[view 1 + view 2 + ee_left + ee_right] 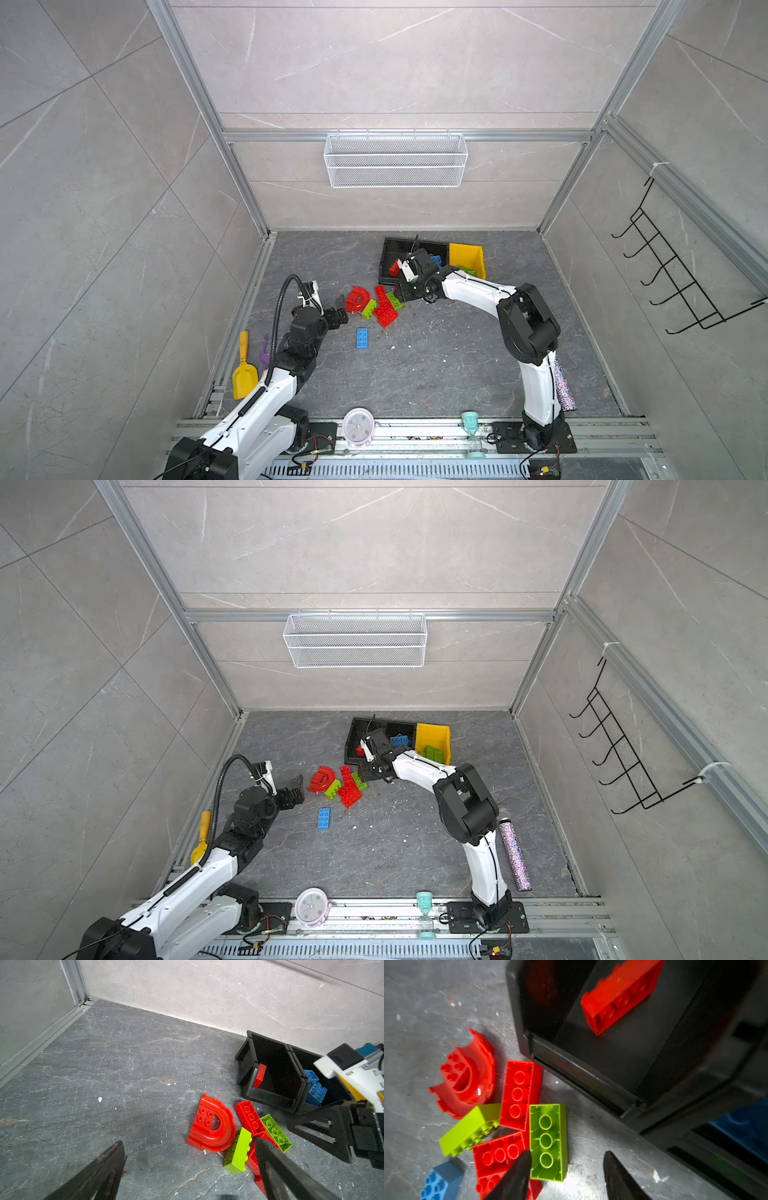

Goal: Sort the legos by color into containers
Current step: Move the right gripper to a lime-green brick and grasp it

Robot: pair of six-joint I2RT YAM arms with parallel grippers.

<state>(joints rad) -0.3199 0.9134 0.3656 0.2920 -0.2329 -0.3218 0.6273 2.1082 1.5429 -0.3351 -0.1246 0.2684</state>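
Note:
A pile of legos lies mid-floor: a red arch (357, 299) (214, 1128), a lime brick on its side (368, 309), red bricks (384, 311) and an upturned green brick (548, 1140). A blue brick (362, 337) lies alone nearer the front. Behind stand the containers: a black bin (388, 245) with a red brick (618, 995), a second black bin (401, 729) with blue bricks, and a yellow bin (467, 251) with green ones. My right gripper (568, 1164) hangs open over the green brick's edge. My left gripper (341, 311) is wide open beside the arch, holding nothing.
A yellow toy shovel (243, 374) and a purple item (264, 353) lie at the left rail. A white clock (357, 426) and teal hourglass (471, 432) stand on the front rail. A glittery microphone (513, 854) lies right. A wire basket (395, 160) hangs on the back wall.

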